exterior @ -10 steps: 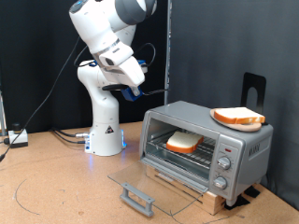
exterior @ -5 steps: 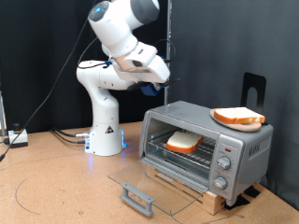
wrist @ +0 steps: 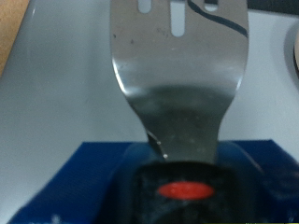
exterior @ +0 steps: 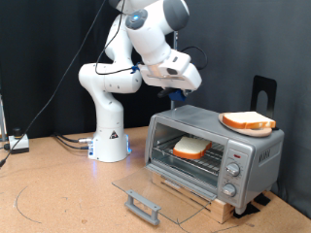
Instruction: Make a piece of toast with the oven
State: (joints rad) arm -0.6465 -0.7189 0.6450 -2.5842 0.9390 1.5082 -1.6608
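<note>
Even indoor light, dark backdrop, sharp exterior view; wrist view blurred close-up, perhaps slightly overexposed.

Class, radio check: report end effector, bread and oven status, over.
End effector above oven, gripping a spatula. One slice on rack inside, door open. Second slice on top. Nothing blocking.

The exterior view faces the oven (exterior: 214, 152) from the front, while the wrist view looks closely down onto its top.

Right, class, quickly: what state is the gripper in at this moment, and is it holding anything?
Gripper: above the oven, shut on a metal spatula with a blue-and-black handle.
</note>
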